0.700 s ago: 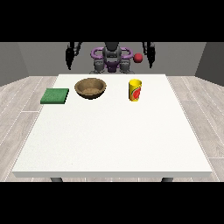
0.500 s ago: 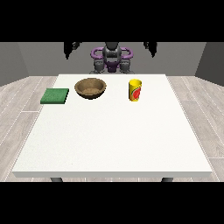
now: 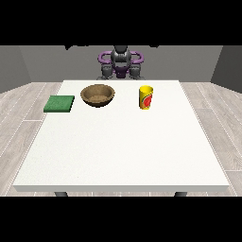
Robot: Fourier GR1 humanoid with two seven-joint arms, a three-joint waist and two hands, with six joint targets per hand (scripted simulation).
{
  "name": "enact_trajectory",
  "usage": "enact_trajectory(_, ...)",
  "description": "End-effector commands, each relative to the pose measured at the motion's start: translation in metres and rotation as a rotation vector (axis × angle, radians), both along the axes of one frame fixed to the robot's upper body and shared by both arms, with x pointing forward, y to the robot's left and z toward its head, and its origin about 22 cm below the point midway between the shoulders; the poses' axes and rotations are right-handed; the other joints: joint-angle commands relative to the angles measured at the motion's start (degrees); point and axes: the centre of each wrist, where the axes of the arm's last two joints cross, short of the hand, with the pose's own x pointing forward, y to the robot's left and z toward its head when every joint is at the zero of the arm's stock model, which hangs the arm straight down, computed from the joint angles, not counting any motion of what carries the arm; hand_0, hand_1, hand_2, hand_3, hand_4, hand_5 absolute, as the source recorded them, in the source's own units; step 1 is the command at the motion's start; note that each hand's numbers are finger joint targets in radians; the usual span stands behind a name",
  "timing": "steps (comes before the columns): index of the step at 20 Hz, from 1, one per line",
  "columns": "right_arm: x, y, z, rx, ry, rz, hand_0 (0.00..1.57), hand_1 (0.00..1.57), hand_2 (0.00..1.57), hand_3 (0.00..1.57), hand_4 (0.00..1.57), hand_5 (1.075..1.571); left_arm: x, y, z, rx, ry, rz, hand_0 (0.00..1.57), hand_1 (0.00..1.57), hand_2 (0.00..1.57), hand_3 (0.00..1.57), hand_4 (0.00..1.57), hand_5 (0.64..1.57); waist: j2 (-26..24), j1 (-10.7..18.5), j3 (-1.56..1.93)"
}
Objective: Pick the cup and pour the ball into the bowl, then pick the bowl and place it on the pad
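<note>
Both arms of the robot rose out of the picture at the far side. Only a thin dark sliver showed at the upper edge on each side, one for the robot hand at the view's left and one for the robot hand at the view's right. Whether the fingers were spread or curled could not be told, and neither robot hand touched or held anything that could be seen. The robot's lower legs were hidden behind the far edge of the large white surface. Its dark waist with purple hip rings stood just beyond that edge, at the middle.

The inside of the yellow cylindrical cup with a red mark on its side could not be seen, so whether a ball lay in it could not be told. The cup stood upright on the far part of the surface, right of centre.

The round brown wooden bowl sat left of the cup and well apart from it, its hollow open to view. The flat green square pad lay further left, near the left edge of the surface, beside the bowl but not touching it. All three things lay in a rough row along the far part of the surface. Nothing stood between them, and nothing stood between them and the robot.

Grey plank floor showed on both sides of the surface.
</note>
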Motion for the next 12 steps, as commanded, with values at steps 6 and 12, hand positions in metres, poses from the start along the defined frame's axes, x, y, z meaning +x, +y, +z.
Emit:
enact_trajectory(6,-0.005,-0.006,0.023,0.026,-0.150,0.030,0.00,0.00,0.00,0.00,0.45,1.559,0.012,-0.006,0.029,-0.011,-0.149,0.028,0.00,0.00,0.00,0.00,0.00,1.521,9.39,-1.15,-0.04)
enact_trajectory(12,0.029,-0.001,0.038,0.006,-0.334,0.046,0.00,0.00,0.00,0.00,0.30,1.569,0.050,0.023,0.034,0.041,-0.376,0.063,0.00,0.00,0.00,0.00,0.00,1.505,22.06,-1.25,-0.07)
